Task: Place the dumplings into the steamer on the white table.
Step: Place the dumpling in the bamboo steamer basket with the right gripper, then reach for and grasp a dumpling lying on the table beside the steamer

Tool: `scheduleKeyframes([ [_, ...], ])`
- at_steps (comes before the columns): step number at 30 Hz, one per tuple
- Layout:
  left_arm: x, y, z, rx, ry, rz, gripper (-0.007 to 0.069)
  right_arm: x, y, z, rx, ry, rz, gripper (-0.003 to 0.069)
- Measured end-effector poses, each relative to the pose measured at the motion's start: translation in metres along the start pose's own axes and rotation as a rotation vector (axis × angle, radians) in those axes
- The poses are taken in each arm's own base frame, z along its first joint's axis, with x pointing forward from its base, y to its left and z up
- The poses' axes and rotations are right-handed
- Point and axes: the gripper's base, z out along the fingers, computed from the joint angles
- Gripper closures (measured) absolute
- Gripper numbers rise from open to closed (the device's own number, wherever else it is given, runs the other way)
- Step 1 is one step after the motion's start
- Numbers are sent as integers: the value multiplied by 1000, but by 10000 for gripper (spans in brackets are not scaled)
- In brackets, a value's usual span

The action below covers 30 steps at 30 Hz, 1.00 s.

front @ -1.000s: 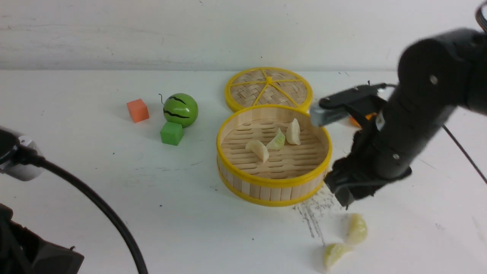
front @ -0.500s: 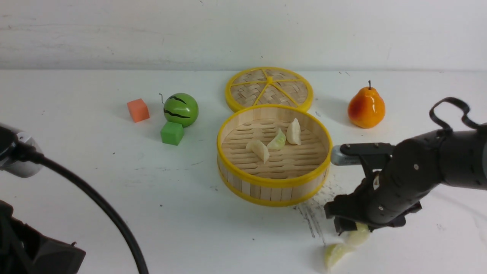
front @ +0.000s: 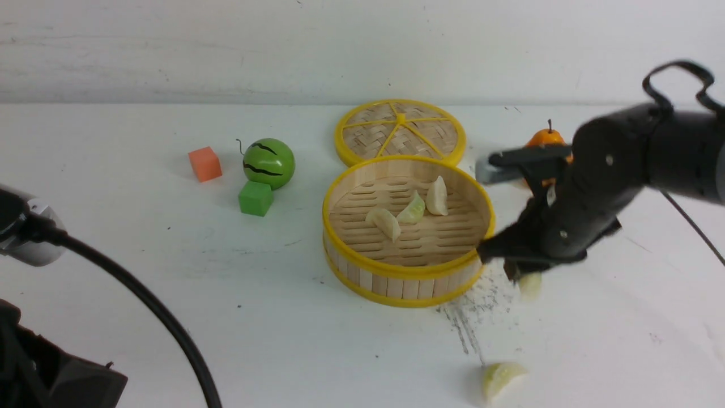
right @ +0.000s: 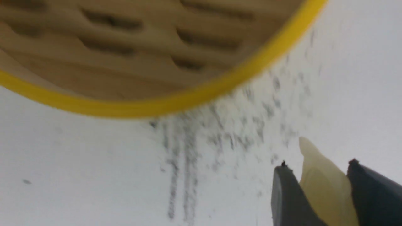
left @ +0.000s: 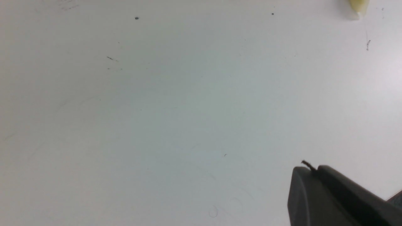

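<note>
The held dumpling (front: 531, 284) hangs clear of the table (front: 255, 317), clamped between the right jaws. Its long axis runs along the fingers, and its pointed end sticks out past their tips. It sits just outside the steamer (front: 408, 272), at about 4 o'clock from the basket's centre, and appears to be at about the height of the yellow rim.

Seen from the robot's side, the basket's centre lies at roughly 10 o'clock from the dumpling, so my guess is a short carry that way, with enough height to clear the rim. Three dumplings (front: 413, 209) already lie on the slatted floor, from the middle out toward 1 o'clock. The bare slats between 4 and 6 o'clock are therefore the nearest place to drop it.

The last dumpling (front: 501, 378) lies on the table at about 6 o'clock from the held one, far nearer the right arm (front: 612, 187) than the left. The left jaws are pressed together on nothing, over bare table.
</note>
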Motion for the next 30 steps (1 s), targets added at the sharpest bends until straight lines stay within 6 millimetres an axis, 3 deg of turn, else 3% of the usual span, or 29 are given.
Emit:
scheduleKeyframes([
  [3,0,0,0,-1,0,1,606,-29,19,-21,-53,-103,-53,425],
  [7,0,0,0,-2,0,1,601,-57,45,-19,-101,-180,-99,426],
  [11,0,0,0,-2,2,1,598,-71,64,13,-116,-170,-130,426],
  [13,1,0,0,-3,6,1,596,-74,68,40,-115,-137,-121,426],
  [19,3,1,0,-7,37,1,596,-72,68,75,-97,-80,-99,419],
  [23,4,1,0,-8,43,1,592,-73,69,73,-96,-73,-99,351],
  [26,4,1,0,-8,45,1,587,-72,68,59,-85,3,-107,238],
  [27,4,1,0,-8,45,1,587,-71,68,58,-84,10,-107,232],
  [30,4,1,0,-8,47,1,587,-66,66,20,-73,98,-173,159],
])
